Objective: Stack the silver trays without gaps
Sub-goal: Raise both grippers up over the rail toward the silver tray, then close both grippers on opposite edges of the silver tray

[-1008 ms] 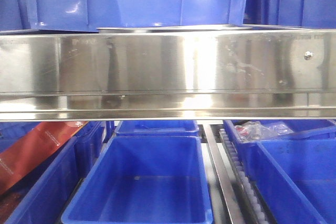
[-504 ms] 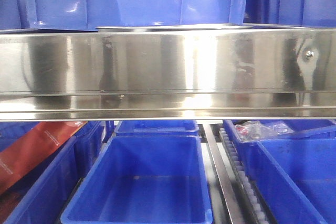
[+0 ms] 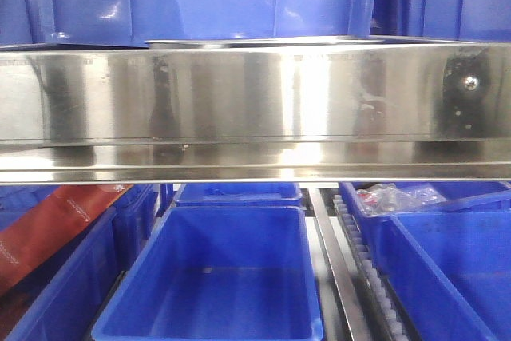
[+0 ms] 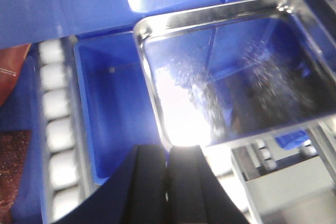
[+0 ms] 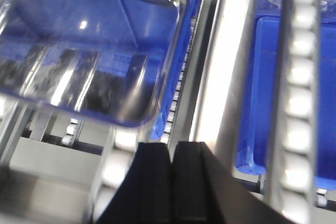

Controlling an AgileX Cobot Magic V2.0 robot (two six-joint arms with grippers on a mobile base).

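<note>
Steel band (image 3: 255, 109) across front view, masking shelf | silver tray (image 4: 231, 72): 1, at 1 o'clock from left hand (image 4: 166, 182), 10 o'clock from right hand (image 5: 172, 182), partly covering blue bin (image 4: 105, 103) | both hands closed, empty.

From the front camera we look level and close at a steel band (image 3: 255, 101) that crosses the whole frame, with blue bins (image 3: 211, 277) below it. From the left wrist camera we look steeply down past the left gripper (image 4: 168, 151), close over a silver tray (image 4: 236, 77) ahead and to its right. The right wrist camera looks down past the right gripper (image 5: 171, 146), with the tray (image 5: 89, 51) ahead and to its left. Both wrist views seem to share that tray, each showing one near corner.
</note>
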